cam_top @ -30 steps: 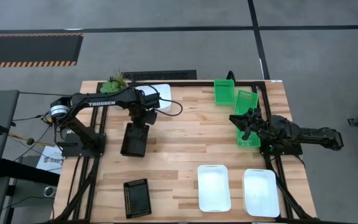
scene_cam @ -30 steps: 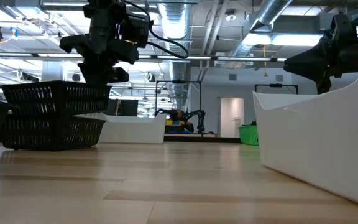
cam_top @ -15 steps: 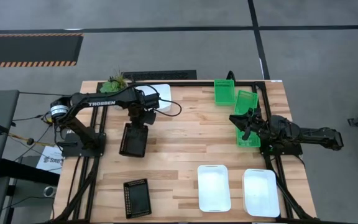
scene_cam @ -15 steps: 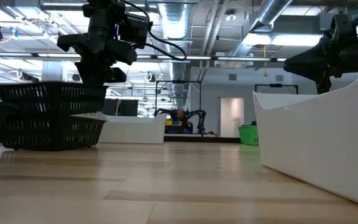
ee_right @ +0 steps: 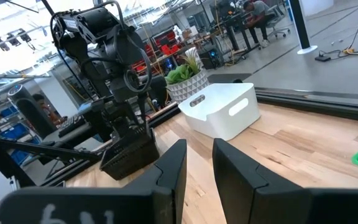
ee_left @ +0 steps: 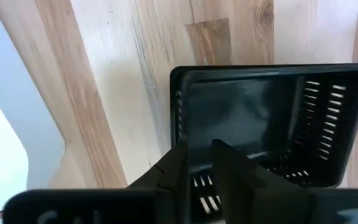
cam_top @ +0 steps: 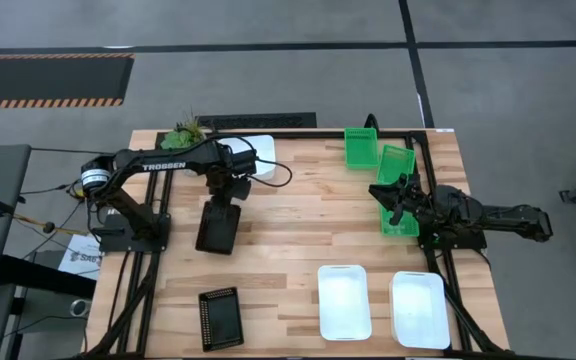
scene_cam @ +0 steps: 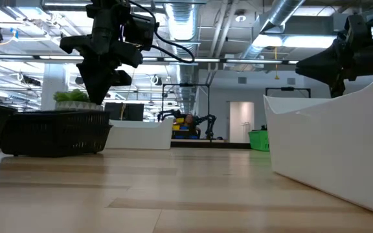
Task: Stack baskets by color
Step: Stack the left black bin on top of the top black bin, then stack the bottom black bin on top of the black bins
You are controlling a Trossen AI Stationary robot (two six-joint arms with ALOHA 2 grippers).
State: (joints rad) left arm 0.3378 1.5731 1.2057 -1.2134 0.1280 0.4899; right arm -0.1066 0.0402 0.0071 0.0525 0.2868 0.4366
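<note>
1. Black mesh plastic is filling the left wrist view: a black basket is sitting flat on the wooden table, and the left gripper is hovering right over its near wall, probably because that thin rim is the easiest place to pinch.
2. Whether this claw is clamping the wall or standing clear of it cannot be told. In the low view the basket is resting on the table, not hanging.
3. Whether another black basket is nesting inside it cannot be told either; nothing loose is showing in it.
4. A second black basket is lying empty near the table's front edge, well apart, so the black pile is looking unfinished.
5. The right gripper is waiting with its claw partly open and holding nothing, above a green basket at the right edge.
6. Two more green baskets are lying just beyond it, close together but not nested.
7. Two white baskets are sitting side by side at the front, both empty, while a third white basket is standing far off beside the potted plant.
</note>
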